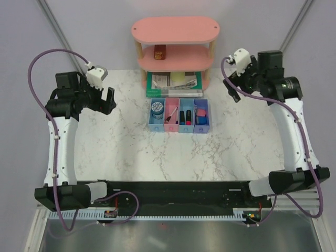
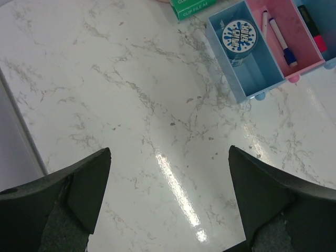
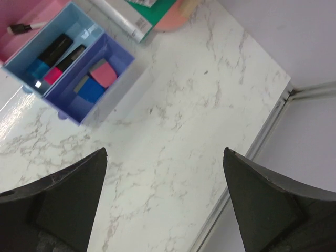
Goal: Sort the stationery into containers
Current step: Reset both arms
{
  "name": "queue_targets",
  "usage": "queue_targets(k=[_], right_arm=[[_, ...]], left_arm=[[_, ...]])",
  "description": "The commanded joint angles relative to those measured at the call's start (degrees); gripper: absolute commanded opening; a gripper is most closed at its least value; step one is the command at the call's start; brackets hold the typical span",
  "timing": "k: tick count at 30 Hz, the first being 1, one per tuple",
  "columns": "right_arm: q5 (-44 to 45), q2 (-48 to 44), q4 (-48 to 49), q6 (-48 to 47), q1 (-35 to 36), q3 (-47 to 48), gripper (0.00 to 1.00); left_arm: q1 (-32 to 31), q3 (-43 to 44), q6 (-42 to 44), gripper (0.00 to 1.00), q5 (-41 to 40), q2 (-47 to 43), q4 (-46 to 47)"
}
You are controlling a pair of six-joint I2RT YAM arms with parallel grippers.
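A: Where are the trays [image 1: 178, 129]?
B: Far centre of the table [image 1: 131, 152], just near of the shelf [image 1: 176, 29]. Tape roll [image 2: 241, 35] in the leftmost one, pens [image 2: 278, 38] in the pink one, highlighters [image 3: 58, 58] in the third, eraser [image 3: 105, 75] in the rightmost.
A: Anything loose?
B: No stationery seen outside the trays. Sorting looks done; nothing appears left to place.
A: Grippers?
B: Left gripper [image 2: 169, 152] is spread wide and empty, over bare marble left of the trays. Right gripper [image 3: 165, 152] is also wide and empty, to their right. Both are well apart from them.
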Motion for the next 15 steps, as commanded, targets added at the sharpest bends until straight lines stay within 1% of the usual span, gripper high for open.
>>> queue_targets(k=[1, 2, 4, 5, 6, 7, 8, 10, 11, 15], right_arm=[[-14.3, -7.9, -7.8, -2.9, -9.0, -5.0, 0.98], [-16.3, -9.4, -8.8, -3.5, -14.4, -6.7, 0.98], [-23.1, -10.5, -10.0, -5.5, -20.0, -8.2, 0.98], [-25.5, -10.7, -11.2, -6.3, -25.6, -9.5, 0.98], [-27.6, -10.5, -11.8, -7.8, -28.4, -10.2, 0.98], [-31.6, -9.7, -12.6, -8.6, -30.7, -10.6, 0.98], [-33.3, -9.2, -13.9, -9.1, -34.9, -11.1, 0.98], [-37.8, -7.6, -15.2, -10.9, -38.3, -11.5, 0.98], [-38.7, -7.2, -16.0, -11.1, -39.8, -11.5, 0.98], [-40.6, -8.3, -15.4, -11.7, -40.0, -11.5, 0.98]], left_arm=[[3.4, 1.5, -1.7, 1.0, 9.6, -1.0, -2.3], [3.5, 0.4, -1.6, 1.0, 10.7, -1.5, -2.2], [3.8, -0.7, -1.4, 1.0, 11.4, -2.9, -2.1], [3.9, -2.0, -1.6, 1.0, 12.2, -3.3, -2.1], [4.1, -2.8, -1.7, 1.0, 12.6, -4.4, -2.1], [4.3, -3.7, -1.7, 1.0, 12.9, -5.1, -1.9], [4.3, -5.4, -2.0, 1.0, 13.0, -5.7, -1.3], [4.3, -7.2, -2.0, 1.0, 12.6, -7.6, -0.7], [4.2, -8.6, -2.0, 1.0, 12.2, -8.2, -0.1], [4.4, -10.0, -2.1, 1.0, 10.8, -10.0, 0.6]])
